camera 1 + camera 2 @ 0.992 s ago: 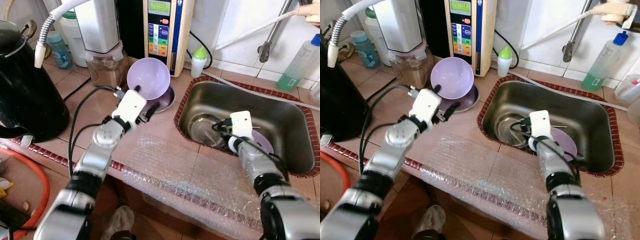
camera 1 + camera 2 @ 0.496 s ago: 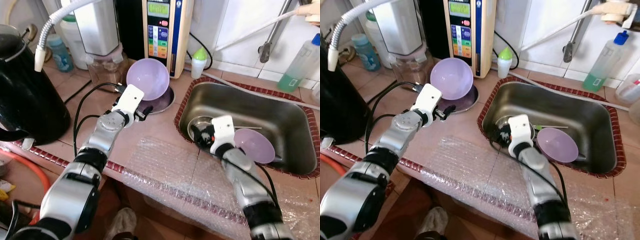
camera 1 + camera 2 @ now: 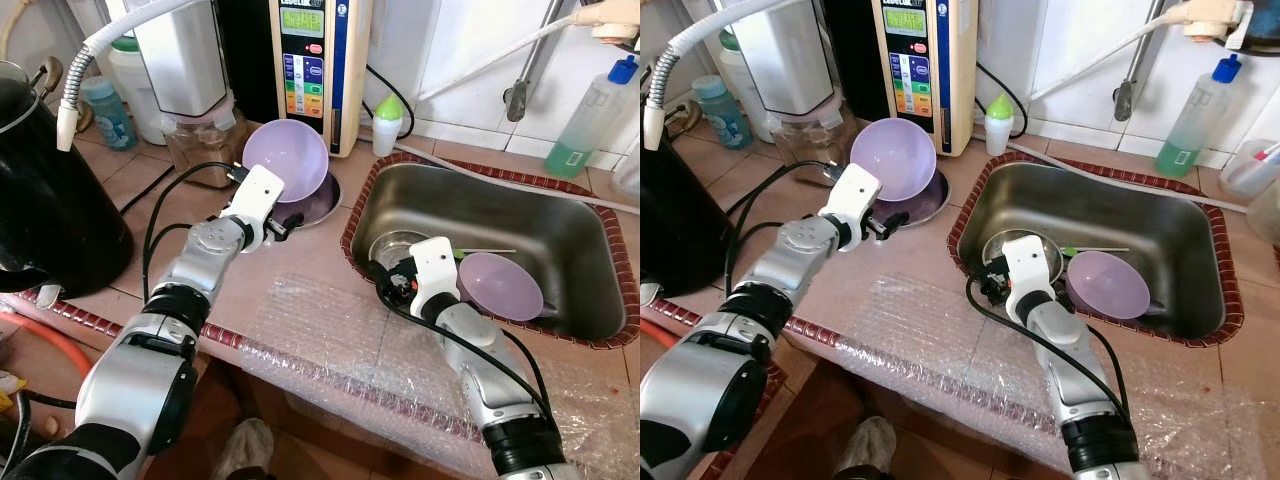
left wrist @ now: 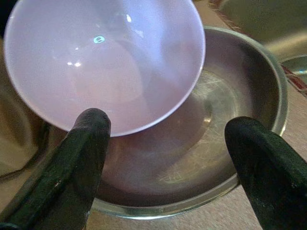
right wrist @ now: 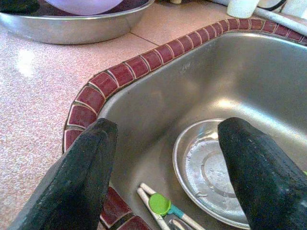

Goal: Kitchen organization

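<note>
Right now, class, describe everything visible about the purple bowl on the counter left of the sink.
The pale purple plastic bowl is round, smooth, glossy and looks empty. It sits tilted, its opening facing the robot, resting in a shallow steel dish on the tiled counter. The left hand hovers open before it, one finger at its rim.

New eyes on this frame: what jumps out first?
Two lilac bowls: one tilted in a steel pan on the counter, with the open left gripper right at it, the other lying in the sink. The right gripper, also open, hangs over the sink's near-left corner above a small steel dish.
</note>
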